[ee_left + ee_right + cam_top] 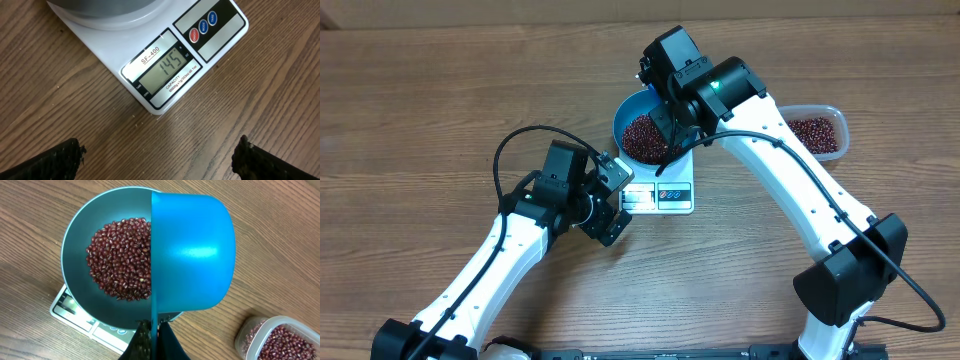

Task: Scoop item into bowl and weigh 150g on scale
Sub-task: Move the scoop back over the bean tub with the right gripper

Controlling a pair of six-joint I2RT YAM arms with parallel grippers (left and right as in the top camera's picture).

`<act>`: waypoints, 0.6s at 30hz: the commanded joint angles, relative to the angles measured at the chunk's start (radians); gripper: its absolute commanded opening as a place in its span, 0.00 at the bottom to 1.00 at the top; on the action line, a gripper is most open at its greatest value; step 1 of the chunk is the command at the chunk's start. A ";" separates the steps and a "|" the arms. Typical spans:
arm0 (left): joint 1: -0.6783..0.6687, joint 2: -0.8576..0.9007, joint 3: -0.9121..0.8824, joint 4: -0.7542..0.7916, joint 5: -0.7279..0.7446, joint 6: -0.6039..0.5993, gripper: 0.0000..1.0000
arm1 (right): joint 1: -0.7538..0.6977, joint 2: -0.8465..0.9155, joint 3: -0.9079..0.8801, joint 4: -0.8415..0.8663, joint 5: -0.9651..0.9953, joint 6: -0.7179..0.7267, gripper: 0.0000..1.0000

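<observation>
On the scale [130,45], toward the tabletop's far edge, one blue bowl [80,255] holds a heap of beans [120,260]. One overturned scoop [192,255], pinched by the right claw [154,330], hides the bowl's right side. One tub [842,130] near the far right edge holds more beans. The left claw [157,155] hangs released at the scale's front.

One blue bowl [625,108], one white scale [660,196], one blue scoop [192,255], one clear tub [835,116], two heaps of beans [120,257] and two hands, a left hand [157,155] and a right hand [155,332], are showing over the one wooden worktop [420,100], with three round buttons [203,26] sitting on the scale.
</observation>
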 commanded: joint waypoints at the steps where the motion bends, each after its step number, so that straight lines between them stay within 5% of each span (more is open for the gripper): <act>1: -0.007 0.005 -0.005 0.003 0.008 0.008 0.99 | 0.004 -0.026 0.026 0.003 0.016 -0.002 0.04; 18: -0.006 0.005 -0.005 0.003 0.008 0.008 1.00 | 0.003 -0.033 0.028 0.004 0.011 0.003 0.04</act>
